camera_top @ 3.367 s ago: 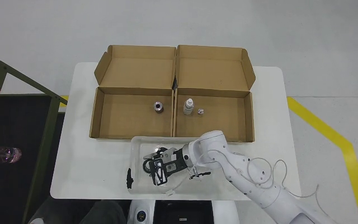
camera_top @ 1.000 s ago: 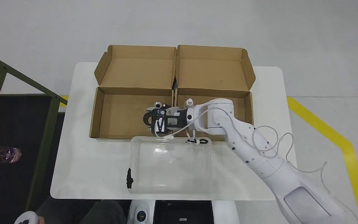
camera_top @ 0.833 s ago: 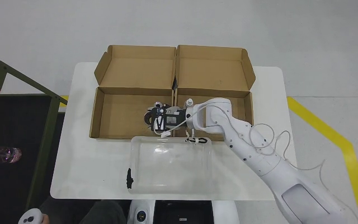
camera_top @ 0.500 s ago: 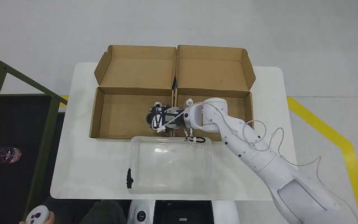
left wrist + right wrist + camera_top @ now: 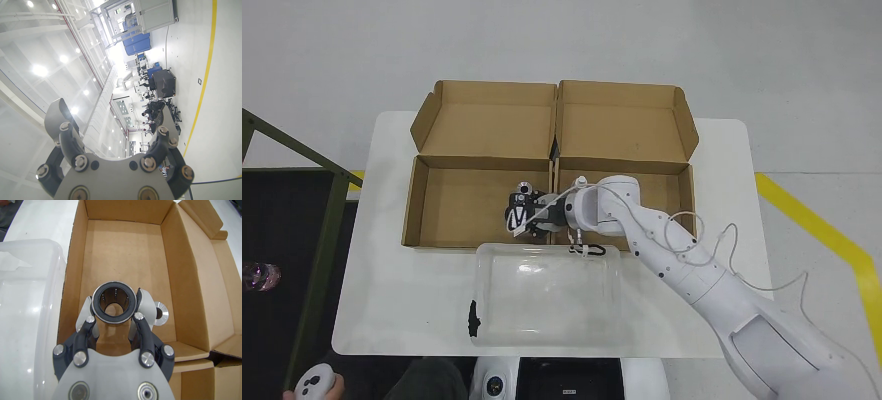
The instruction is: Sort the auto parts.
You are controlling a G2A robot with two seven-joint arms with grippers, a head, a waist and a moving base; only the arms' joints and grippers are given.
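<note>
A cylindrical bearing (image 5: 113, 319) with black end rings and a metal sleeve is clamped between the fingers of my right gripper (image 5: 114, 300). In the top view this gripper (image 5: 520, 213) hangs over the right end of the left cardboard box (image 5: 457, 205), close to the wall shared with the right box. A small silver metal part (image 5: 160, 313) lies on the box floor just beside the gripper; it is also in the top view (image 5: 526, 187). My left gripper (image 5: 111, 113) points out across the hall, open, with nothing between its fingers.
The right cardboard box (image 5: 642, 205) holds a small white part (image 5: 580, 183), partly covered by the arm. A clear plastic bin (image 5: 542, 295) stands in front of both boxes, with a small black piece (image 5: 472, 320) at its left edge. Both box lids stand open at the back.
My right gripper carried the bearing up out of the clear bin and over to the left box. In the last second it shifted a little and tipped down towards the box floor.
</note>
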